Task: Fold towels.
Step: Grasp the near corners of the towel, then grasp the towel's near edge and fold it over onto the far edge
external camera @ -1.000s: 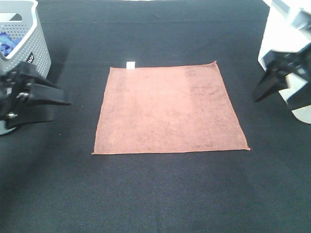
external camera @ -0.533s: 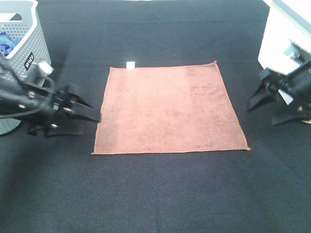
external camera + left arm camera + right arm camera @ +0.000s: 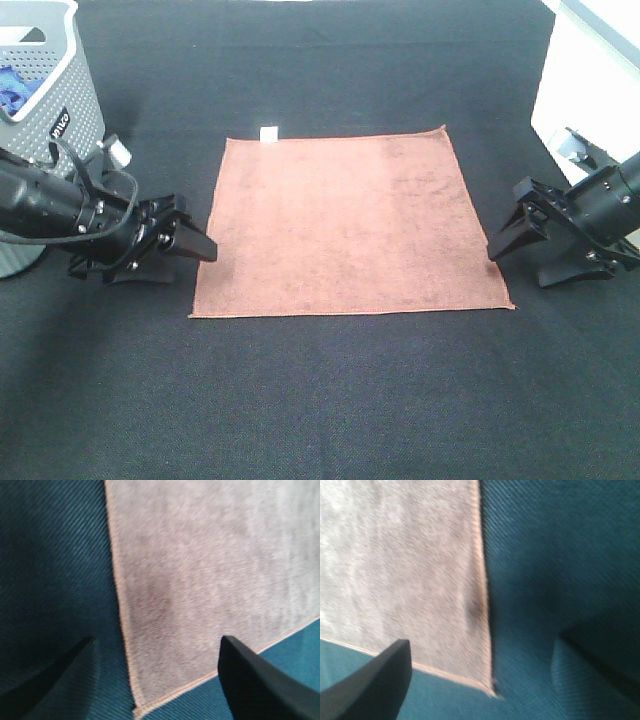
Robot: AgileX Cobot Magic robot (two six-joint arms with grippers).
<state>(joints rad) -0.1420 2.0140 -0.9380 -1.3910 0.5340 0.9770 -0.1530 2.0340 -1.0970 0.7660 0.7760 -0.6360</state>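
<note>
The reddish-brown towel (image 3: 350, 225) lies flat and spread out on the black table, with its small white tag (image 3: 268, 133) on the far edge. My left gripper (image 3: 200, 260) is open and low at the towel's left edge, near the near-left corner. In the left wrist view the left gripper (image 3: 157, 640) straddles that edge of the towel (image 3: 210, 570) without holding it. My right gripper (image 3: 518, 262) is open, low, just off the towel's right edge near the near-right corner. In the right wrist view the right gripper (image 3: 485, 640) straddles that edge of the towel (image 3: 395, 555).
A grey perforated basket (image 3: 55, 90) with something blue inside stands at the far left, behind my left arm. A white box (image 3: 590, 90) stands at the far right, behind my right arm. The black table cloth (image 3: 330, 400) stretches in front of the towel.
Both arms have come inward and down from the table's sides to the towel's left and right edges near its front corners. The towel has not moved.
</note>
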